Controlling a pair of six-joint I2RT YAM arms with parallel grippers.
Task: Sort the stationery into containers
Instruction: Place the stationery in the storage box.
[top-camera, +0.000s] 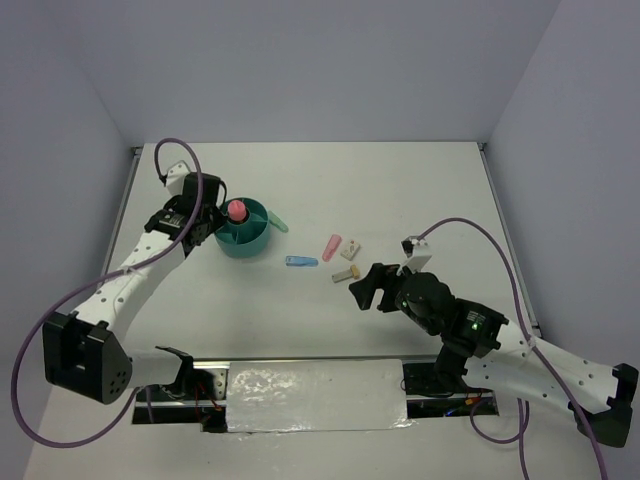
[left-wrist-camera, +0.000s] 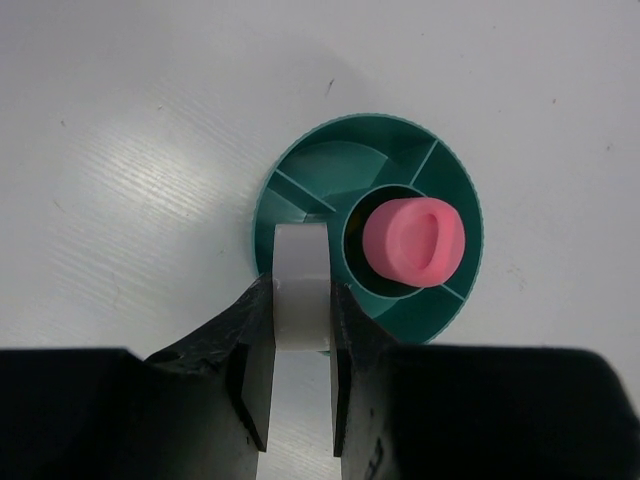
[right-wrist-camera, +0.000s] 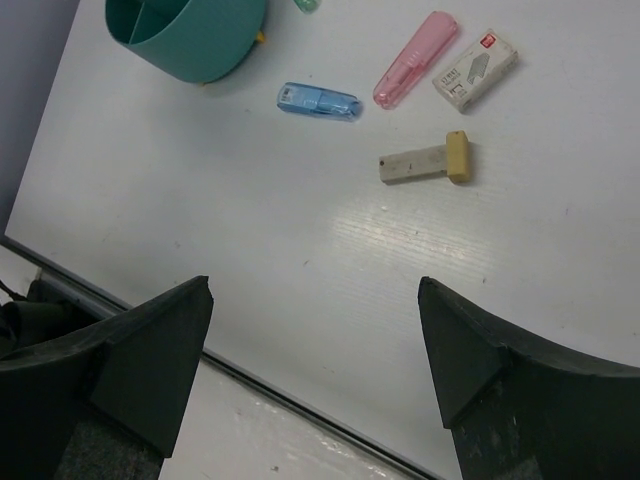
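Found the left gripper closed on a clear tape ring, pads pressed to its two flat sides, ring held edge-on. Found the right gripper spread wide, fingers gripping nothing and touching nothing, only bare tabletop between them.

Got from the left wrist:
- The grip itself.
- The ring's far end over an outer compartment of the teal organiser, just beside the central cup. Could not tell whether it touched the plastic.
- Dividers splitting the outer ring, with bare floor in the compartments on view.

Lost all that in the top view. Made out the left gripper over the left rim of the teal organiser, tape hidden.

Got from the right wrist: red and grey print on the white box, and a yellower end on the beige piece.

Logged as contents: pink glue stick upright in the central cup, poking above the rim.

Logged loose on the table, all to the organiser's right:
- Green piece just beside the wall.
- Blue piece near it.
- Pink piece, white box and beige piece farther off, well apart from the organiser, the pink piece and the box just beside each other.

Placed the right gripper beyond the beige piece, farthest from the organiser.
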